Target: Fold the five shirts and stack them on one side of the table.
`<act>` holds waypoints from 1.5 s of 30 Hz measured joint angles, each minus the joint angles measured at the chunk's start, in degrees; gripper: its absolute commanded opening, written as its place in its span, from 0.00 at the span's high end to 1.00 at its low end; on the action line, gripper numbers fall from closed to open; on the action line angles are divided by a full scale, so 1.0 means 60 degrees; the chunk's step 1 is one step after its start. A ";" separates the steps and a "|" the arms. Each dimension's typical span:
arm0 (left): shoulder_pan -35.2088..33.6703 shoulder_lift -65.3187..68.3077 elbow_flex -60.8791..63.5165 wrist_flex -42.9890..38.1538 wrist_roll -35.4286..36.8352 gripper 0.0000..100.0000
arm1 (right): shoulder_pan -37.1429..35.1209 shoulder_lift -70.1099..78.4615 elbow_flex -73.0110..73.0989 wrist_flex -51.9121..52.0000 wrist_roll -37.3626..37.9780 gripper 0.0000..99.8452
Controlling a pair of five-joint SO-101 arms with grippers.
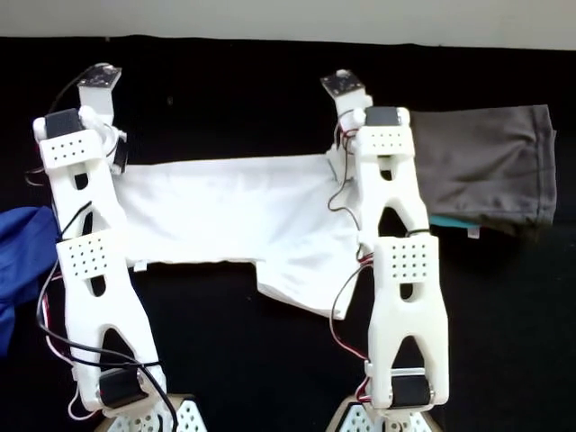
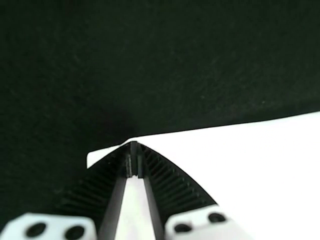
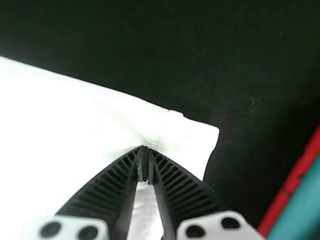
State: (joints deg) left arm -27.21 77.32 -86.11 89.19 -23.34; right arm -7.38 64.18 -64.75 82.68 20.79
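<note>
Left claw (image 2: 133, 160) was noted closed on one far corner of the white shirt (image 1: 225, 216), with only a thin lip of cloth caught at the tips. Right claw (image 3: 143, 162) was likewise found pinched on the shirt's other far corner, just inside the edge.

The shirt was recorded lying flat on the black surface (image 1: 225, 369), stretched between the two arms, with one flap projecting toward the arm bases on the right side. A folded grey shirt (image 1: 486, 166) was seen just beside the right arm, with a teal layer (image 1: 450, 221) under it. A blue shirt (image 1: 22, 256) was bunched at the left edge, beside the left arm.

Step judged: far edge being laid down and straightened. Task judged past midway, with three shirts stacked on the right.

Risks noted:
- Both holds were shallow, so a corner could be lost if the cloth were lifted quickly or pulled taut between the arms.
- If one arm led the other, the fold would be skewed.
- The loose flap could be trapped underneath.
- The grey stack, being so near, could be dragged by the right arm.
</note>
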 measured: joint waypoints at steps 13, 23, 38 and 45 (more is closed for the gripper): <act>0.0337 -0.1993 -0.0952 0.1905 0.0425 0.99 | 0.0029 0.0132 -0.4894 0.2930 0.0000 0.99; 0.0352 -0.6755 0.5114 0.1978 0.0938 0.99 | -0.0689 -0.3399 -0.1905 0.2974 -0.0527 0.99; 0.0337 -1.1751 1.7890 -0.4484 0.0967 0.99 | -0.3839 -1.0022 1.0418 0.2125 0.0147 0.82; 0.0337 -1.2410 2.0498 -0.7341 0.0982 0.99 | -0.3868 -1.0505 1.3480 0.0147 0.0967 0.82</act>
State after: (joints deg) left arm -25.19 2.86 36.88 45.14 -17.45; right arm -30.59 1.14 16.13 83.56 26.59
